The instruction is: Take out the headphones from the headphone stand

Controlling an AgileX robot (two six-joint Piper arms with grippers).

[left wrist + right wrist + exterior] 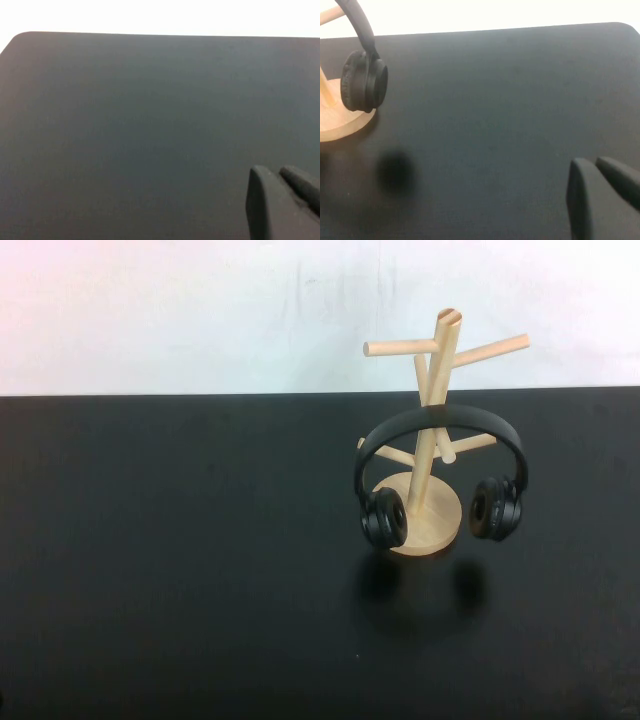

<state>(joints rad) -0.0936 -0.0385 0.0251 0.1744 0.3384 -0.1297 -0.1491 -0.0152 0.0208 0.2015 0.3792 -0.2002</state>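
The black headphones (440, 421) hang on the light wooden headphone stand (437, 360), right of the table's middle. The headband rests over the lower pegs, and the two earcups hang on either side of the round base (428, 528). In the right wrist view one earcup (364, 82) and part of the base (340, 122) show. My right gripper (592, 163) is shut and empty, above bare table well away from the earcup. My left gripper (275, 172) is shut and empty over bare black table. Neither gripper shows in the high view.
The black table (180, 540) runs to a white wall at the back. Its far edge and a rounded corner (20, 36) show in the left wrist view. Nothing else stands on it.
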